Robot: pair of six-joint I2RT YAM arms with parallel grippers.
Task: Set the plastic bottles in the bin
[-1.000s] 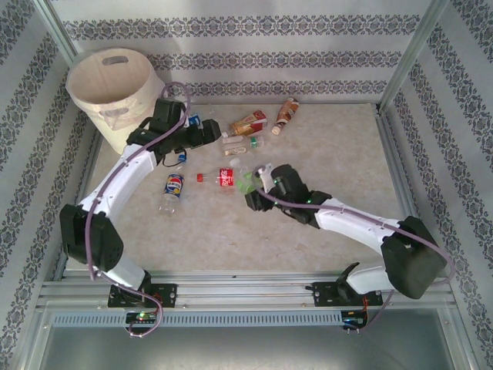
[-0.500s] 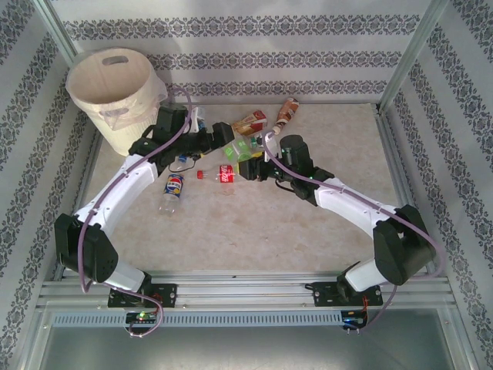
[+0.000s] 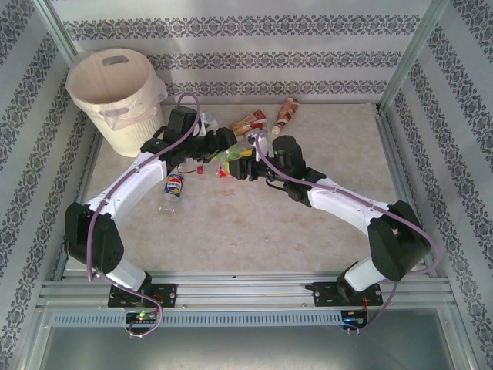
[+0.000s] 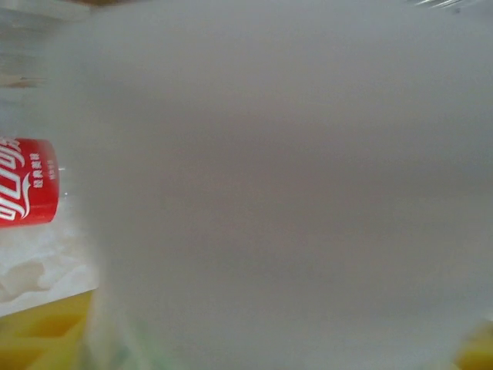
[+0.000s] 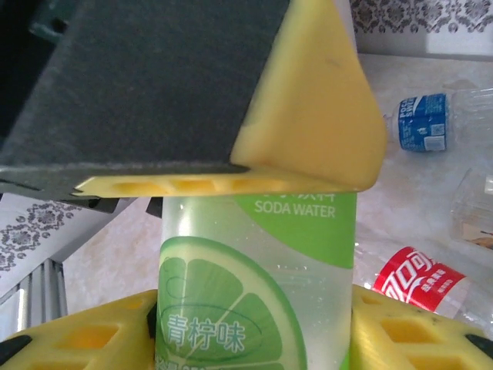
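Green-labelled bottle (image 5: 246,308) sat mid-frame in the top view, clamped between the pads of the right gripper (image 5: 248,343). Left gripper (image 3: 222,148) was hard against its top, grip unreadable. Bin (image 3: 127,131) stood upper left, no bottle seen inside, so most work likely remained. Red-labelled bottle (image 5: 412,281) and blue-labelled bottle (image 3: 173,187) lay loose. Left arm (image 3: 131,181) crossed the way binward.

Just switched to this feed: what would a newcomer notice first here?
Both arms meet in the middle over one green bottle, held by the right gripper between yellow pads, with the left gripper right up against it. The cream bin stands at the far left corner. A blue-label bottle lies loose nearer the bases.
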